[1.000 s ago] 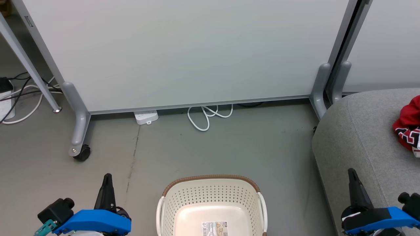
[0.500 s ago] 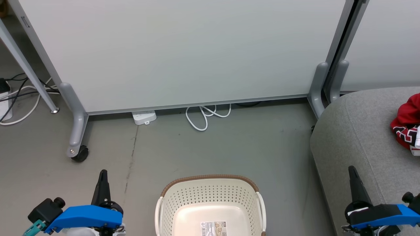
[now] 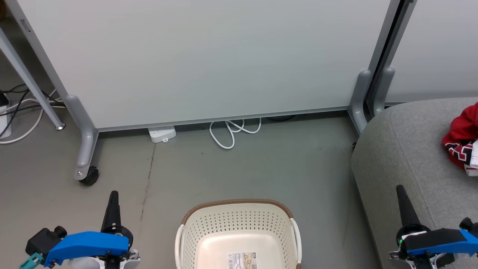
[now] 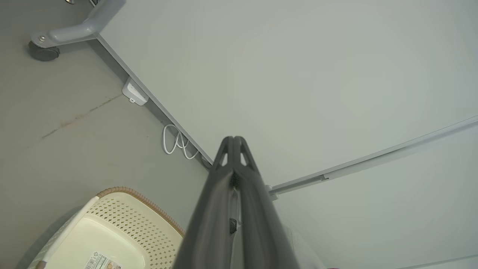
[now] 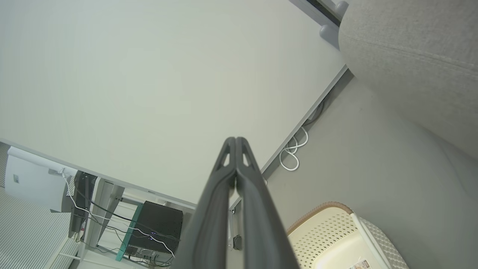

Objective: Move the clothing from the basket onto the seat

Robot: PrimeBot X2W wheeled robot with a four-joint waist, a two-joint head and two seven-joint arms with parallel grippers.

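Low and centre in the head view: a cream perforated basket (image 3: 239,220) with a brown woven rim, standing on the grey floor (image 3: 261,168), its near part cut off by the frame's bottom edge. On its inner floor, a label sticker (image 3: 242,260) in plain sight. To the right, well apart from the basket, a large grey seat (image 3: 407,157) with rounded edges. On top of the seat, at the frame's right edge, the clothing (image 3: 460,136): a bunched red heap with black-and-white markings and a bit of white, partly cut off by the frame. Cannot tell from here whether one garment or two.

At lower left, the left gripper (image 3: 113,198), beside the basket, dark fingers pressed together to a single point, pinching nothing. Same in the left wrist view: tips touching, basket rim below and to their left. At lower right, the right gripper (image 3: 401,194), showing against the seat's front part, jaws likewise pressed together and holding nothing. In the right wrist view, tips meeting with no gap.

Behind it all, a pale partition panel (image 3: 209,59) on grey feet, one with a dark caster (image 3: 89,175). At its foot, a white power strip (image 3: 161,133) and a looped white cable (image 3: 231,132) lying on the floor.
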